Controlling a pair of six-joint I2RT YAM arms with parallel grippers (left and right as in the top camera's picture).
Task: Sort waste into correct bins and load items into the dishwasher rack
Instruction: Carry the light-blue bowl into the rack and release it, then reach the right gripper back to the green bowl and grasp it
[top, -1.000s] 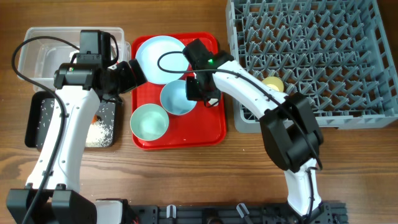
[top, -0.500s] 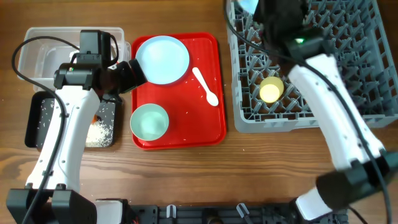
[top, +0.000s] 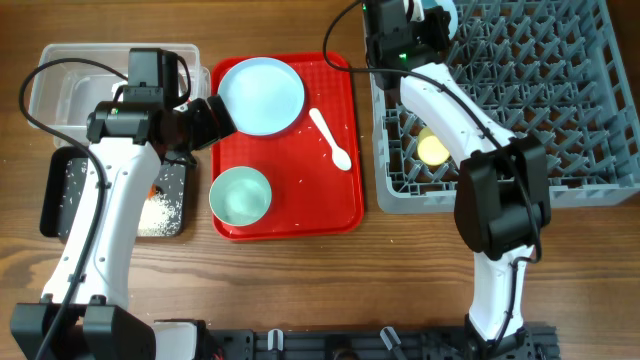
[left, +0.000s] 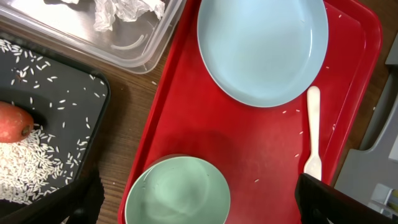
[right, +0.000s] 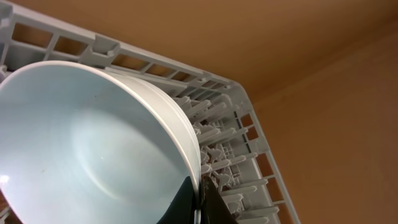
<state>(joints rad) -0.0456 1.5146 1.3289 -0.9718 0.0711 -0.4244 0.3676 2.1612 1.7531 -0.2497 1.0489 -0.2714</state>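
My right gripper (right: 199, 202) is shut on the rim of the light blue bowl (right: 93, 149), holding it tilted over the far left corner of the grey dishwasher rack (top: 520, 90); in the overhead view this gripper (top: 418, 18) is at the top edge. A yellow cup (top: 433, 148) sits in the rack. My left gripper (left: 199, 202) is open and empty near the pale green bowl (left: 177, 193) on the red tray. The light blue plate (left: 264, 50) and white spoon (left: 313, 137) lie on that tray. The carrot (left: 12, 121) and rice (left: 25, 162) are in the black tray (top: 60, 190). Crumpled paper (left: 124, 9) is in the clear tub (top: 60, 85).
The red serving tray (top: 300, 200) lies between the bins and the rack, with a few rice grains on it. The rack's rows of upright pegs (right: 217, 155) stand close behind the held bowl. Wooden table (top: 300, 290) shows in front.
My right gripper has lifted the light blue bowl off the red tray and carried it to the rack's far left corner. The spoon now lies uncovered. My left arm has not moved.
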